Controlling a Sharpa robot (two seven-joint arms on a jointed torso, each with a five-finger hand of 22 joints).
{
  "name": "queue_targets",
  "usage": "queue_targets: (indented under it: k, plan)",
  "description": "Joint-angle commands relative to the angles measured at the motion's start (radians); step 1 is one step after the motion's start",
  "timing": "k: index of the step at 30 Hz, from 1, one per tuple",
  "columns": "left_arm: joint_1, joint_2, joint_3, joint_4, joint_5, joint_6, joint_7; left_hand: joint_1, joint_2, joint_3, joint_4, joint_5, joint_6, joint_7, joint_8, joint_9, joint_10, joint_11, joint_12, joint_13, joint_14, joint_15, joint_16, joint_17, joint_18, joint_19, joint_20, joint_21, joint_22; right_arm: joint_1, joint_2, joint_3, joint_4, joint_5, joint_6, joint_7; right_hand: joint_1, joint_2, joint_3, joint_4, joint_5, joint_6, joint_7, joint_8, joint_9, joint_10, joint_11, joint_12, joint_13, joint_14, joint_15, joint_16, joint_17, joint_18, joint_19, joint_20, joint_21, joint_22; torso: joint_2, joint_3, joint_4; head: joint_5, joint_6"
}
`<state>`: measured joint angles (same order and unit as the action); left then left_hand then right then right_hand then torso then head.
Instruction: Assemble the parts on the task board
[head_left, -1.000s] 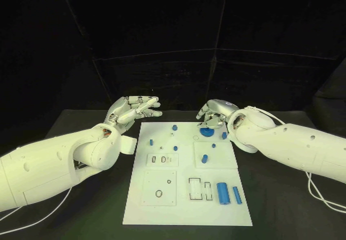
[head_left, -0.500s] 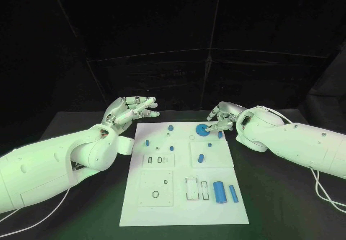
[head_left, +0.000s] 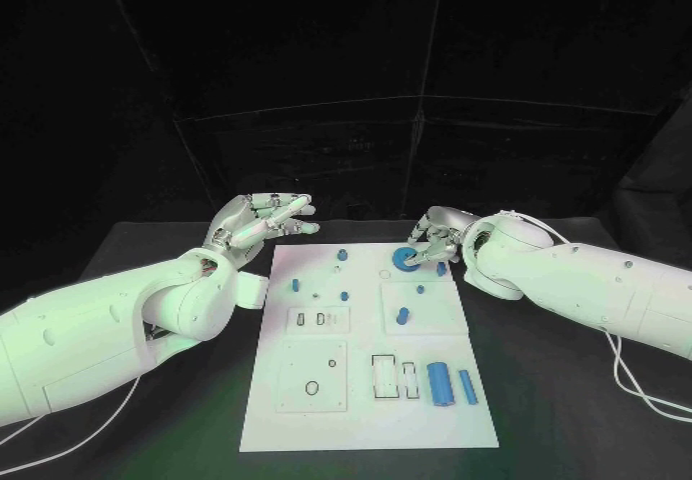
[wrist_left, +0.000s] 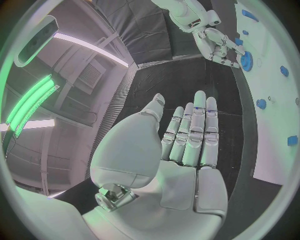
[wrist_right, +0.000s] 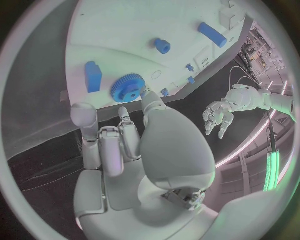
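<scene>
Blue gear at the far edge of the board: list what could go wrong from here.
1. The right robot hand touches the blue gear only with fingertips, so the gear may slip or tilt rather than seat.
2. A small blue block lies close beside the gear; the fingers could knock it.
3. The gear sits near the task board edge and could be pushed off onto the table.
</scene>
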<state>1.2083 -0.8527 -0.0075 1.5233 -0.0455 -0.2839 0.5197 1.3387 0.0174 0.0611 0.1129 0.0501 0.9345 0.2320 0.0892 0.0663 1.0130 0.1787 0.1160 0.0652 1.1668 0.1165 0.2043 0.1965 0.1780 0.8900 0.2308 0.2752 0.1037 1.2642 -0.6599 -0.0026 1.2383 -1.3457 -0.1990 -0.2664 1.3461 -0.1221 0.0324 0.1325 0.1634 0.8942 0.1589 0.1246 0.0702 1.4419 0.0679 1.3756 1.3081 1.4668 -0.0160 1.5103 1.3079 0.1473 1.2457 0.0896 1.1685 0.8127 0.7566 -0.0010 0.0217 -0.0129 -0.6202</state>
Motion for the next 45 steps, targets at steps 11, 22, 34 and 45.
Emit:
queue_targets:
  k: [11, 22, 34, 45]
  plan:
    - [0.001, 0.001, 0.001, -0.002, -0.004, 0.015, 0.001, 0.002, 0.008, 0.0, -0.007, 0.003, 0.001, 0.002, -0.005, 0.0, -0.005, -0.003, -0.005, -0.001, -0.006, 0.001, -0.008, 0.002, 0.007, 0.008, 0.003, -0.004, -0.001, 0.001, 0.012, 0.001, -0.011, -0.067, 0.031, 0.003, 0.031, 0.024, 0.005, -0.001, 0.003, 0.014, -0.004, 0.027, 0.003, 0.041, 0.0, 0.069, 0.112, 0.076, 0.007, 0.016, 0.116, -0.012, 0.007, 0.006, 0.022, 0.022, 0.001, 0.0001, -0.0014, 0.004, -0.007]
    - [0.001, 0.001, 0.001, -0.004, -0.004, 0.016, -0.001, 0.002, 0.008, 0.0, -0.007, 0.003, 0.001, 0.002, -0.005, 0.0, -0.005, -0.003, -0.005, -0.001, -0.006, 0.001, -0.008, 0.002, 0.007, 0.008, 0.003, -0.004, -0.001, 0.001, 0.019, 0.0, -0.013, -0.086, 0.046, 0.002, 0.067, 0.059, 0.035, -0.038, -0.031, 0.051, -0.01, 0.051, 0.005, 0.06, -0.006, 0.101, 0.15, 0.079, 0.003, 0.022, 0.133, -0.014, 0.013, 0.002, 0.036, 0.041, 0.001, 0.0005, -0.0001, 0.003, -0.01]
    - [0.001, 0.002, 0.001, -0.005, -0.004, 0.017, -0.004, 0.003, 0.01, 0.0, -0.008, 0.003, 0.001, 0.002, -0.006, 0.0, -0.005, -0.003, -0.005, -0.001, -0.006, 0.001, -0.009, 0.003, 0.007, 0.009, 0.003, -0.004, -0.001, -0.001, 0.027, 0.0, -0.009, -0.119, 0.043, -0.006, 0.067, 0.075, 0.054, -0.052, -0.041, 0.078, -0.016, 0.06, 0.004, 0.071, -0.011, 0.116, 0.169, 0.081, -0.001, 0.026, 0.147, -0.018, 0.021, -0.001, 0.048, 0.059, 0.001, 0.0, -0.0005, 0.002, -0.013]
    - [0.001, 0.0, 0.001, -0.004, -0.004, 0.018, -0.007, 0.003, 0.01, 0.0, -0.008, 0.003, 0.001, 0.002, -0.006, 0.0, -0.005, -0.003, -0.005, -0.001, -0.006, 0.001, -0.009, 0.003, 0.007, 0.009, 0.003, -0.004, -0.001, -0.003, 0.009, 0.0, 0.053, -0.145, -0.137, 0.015, 0.034, 0.102, 0.096, -0.048, 0.021, 0.124, -0.03, 0.061, 0.0, 0.083, -0.023, 0.13, 0.187, 0.085, -0.011, 0.033, 0.168, -0.02, 0.032, -0.01, 0.061, 0.076, 0.0, -0.0001, 0.0002, 0.006, -0.012]
